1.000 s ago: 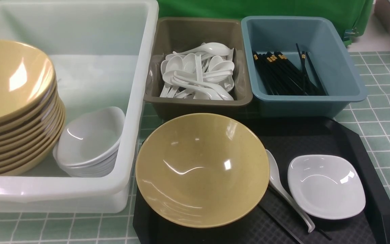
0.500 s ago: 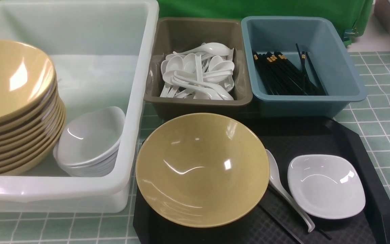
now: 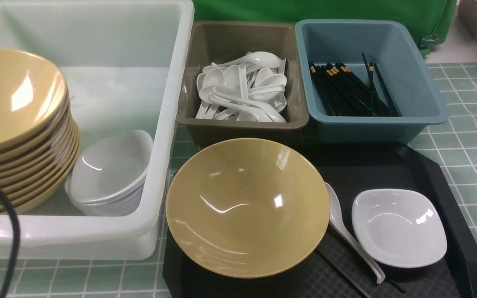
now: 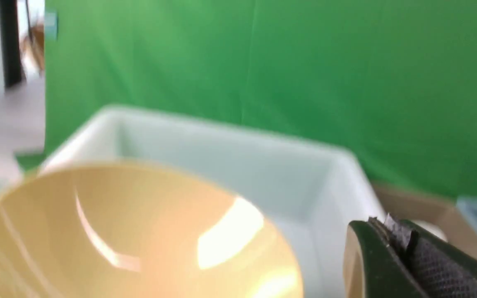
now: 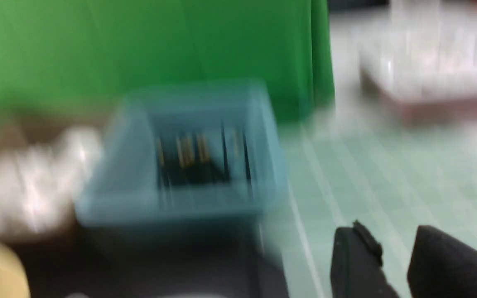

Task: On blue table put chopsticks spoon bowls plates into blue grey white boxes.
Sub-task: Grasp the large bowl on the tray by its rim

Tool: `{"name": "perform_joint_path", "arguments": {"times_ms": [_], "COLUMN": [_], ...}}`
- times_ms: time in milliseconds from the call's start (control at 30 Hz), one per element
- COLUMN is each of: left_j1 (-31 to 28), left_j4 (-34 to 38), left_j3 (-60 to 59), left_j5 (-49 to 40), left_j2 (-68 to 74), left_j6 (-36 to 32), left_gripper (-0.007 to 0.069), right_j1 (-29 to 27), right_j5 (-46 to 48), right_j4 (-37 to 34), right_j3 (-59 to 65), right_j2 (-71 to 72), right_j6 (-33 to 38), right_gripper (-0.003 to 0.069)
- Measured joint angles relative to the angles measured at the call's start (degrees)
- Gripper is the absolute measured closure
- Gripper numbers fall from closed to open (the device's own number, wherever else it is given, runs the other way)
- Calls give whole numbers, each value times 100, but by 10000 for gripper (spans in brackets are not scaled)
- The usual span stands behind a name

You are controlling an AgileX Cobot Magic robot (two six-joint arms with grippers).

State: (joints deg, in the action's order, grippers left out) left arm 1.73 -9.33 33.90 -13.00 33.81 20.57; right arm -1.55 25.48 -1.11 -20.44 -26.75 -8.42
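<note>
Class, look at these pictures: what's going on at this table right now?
A two-armed robot is sorting tableware into boxes. The white box already holds a bowl stack and white dishes; the grey box holds spoons, the blue box chopsticks. On the black tray a loose yellow bowl, a loose spoon, a white plate and a chopstick pair wait. The left hand is shut, the right hand open; neither holds anything.

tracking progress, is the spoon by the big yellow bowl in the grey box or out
Out: the spoon lies on the black tray, outside the grey box.
</note>
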Motion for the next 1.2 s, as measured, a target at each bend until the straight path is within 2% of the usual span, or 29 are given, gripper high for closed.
{"name": "perform_joint_path", "arguments": {"times_ms": [100, 133, 233, 300, 400, 467, 567, 667, 867, 900, 967, 1067, 1200], "left_j1": [345, 640, 1175, 1447, 1806, 2011, 2292, 2621, 3198, 3380, 3457, 3703, 3912], "left_j4": [335, 613, 1246, 1696, 2441, 3305, 4166, 4497, 4214, 3886, 3675, 2795, 2126], "left_j3": [259, 466, 778, 867, 946, 1154, 1668, 2245, 3225, 3568, 3735, 4334, 4762], "left_j5": [-1117, -1766, -2630, -2644, -2080, -1616, -1545, -1960, -3115, -3373, -3478, -3849, -3991], "left_j2": [242, 439, 971, 1262, 1780, 2235, 2910, 3552, 4680, 5099, 5337, 6249, 6978], "left_j6": [-382, -749, -1760, -2274, -2925, -3137, -3404, -3780, -3943, -3864, -3774, -3342, -3033], "left_gripper": [623, 623, 623, 623, 623, 623, 623, 623, 623, 623, 623, 623, 623], "right_j1": [211, 335, 525, 581, 633, 728, 882, 1027, 1339, 1420, 1470, 1520, 1527], "right_j5": [715, 1077, 1668, 1834, 1840, 1661, 1217, 946, 964, 971, 976, 976, 971], "right_j4": [-461, -826, -1500, -1734, -1860, -1933, -1983, -2194, -2452, -2469, -2482, -2499, -2499], "right_j3": [-74, -161, -358, -440, -462, -462, -467, -467, -467, -467, -467, -467, -467], "right_j2": [-175, -313, -633, -898, -1378, -1729, -2099, -2409, -2608, -2613, -2618, -2618, -2618], "right_j6": [592, 1111, 2174, 2663, 3089, 3168, 3223, 3241, 3308, 3413, 3448, 3485, 3523], "right_gripper": [484, 510, 566, 599, 622, 622, 622, 622, 622, 622, 622, 621, 622]}}
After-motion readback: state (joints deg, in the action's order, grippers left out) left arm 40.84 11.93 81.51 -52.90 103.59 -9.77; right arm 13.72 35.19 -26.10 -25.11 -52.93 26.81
